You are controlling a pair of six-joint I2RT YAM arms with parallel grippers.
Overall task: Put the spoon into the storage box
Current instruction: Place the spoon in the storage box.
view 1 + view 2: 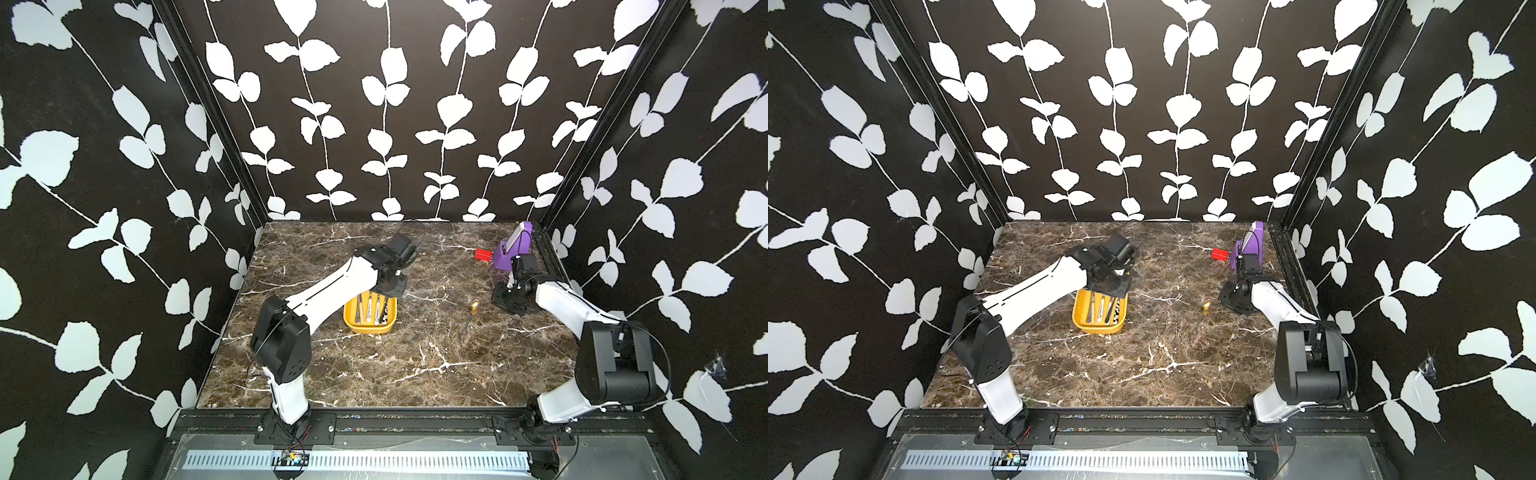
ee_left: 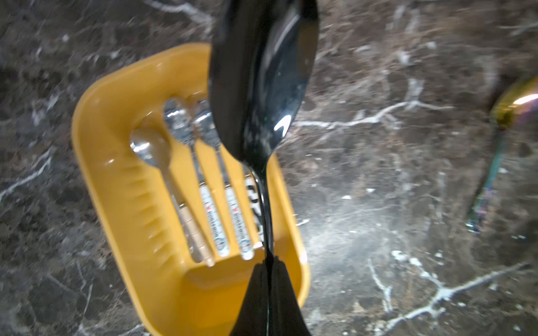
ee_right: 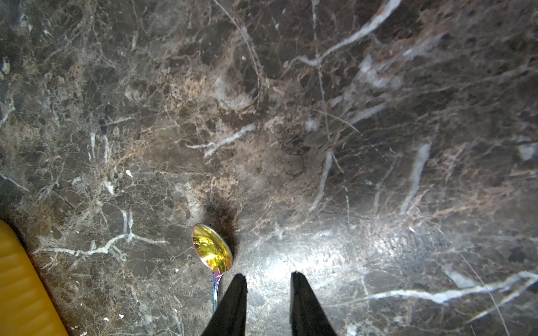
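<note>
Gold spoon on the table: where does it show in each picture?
Top view: gold spoon right of the yellow box.
Top view: gold spoon, same spot.
Left wrist view: it, blurred at the edge, beyond the black spoon.
Right wrist view: it lies beside the open right hand.
Shared landmark: the yellow box, in all four.

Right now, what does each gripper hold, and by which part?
The left gripper holds the black spoon by its handle; the right gripper holds nothing.

Left end effector (image 1: pixel 1115 289) hangs over the storage box (image 1: pixel 1098 329), which holds what look like spoons (image 1: pixel 1100 309).
</note>
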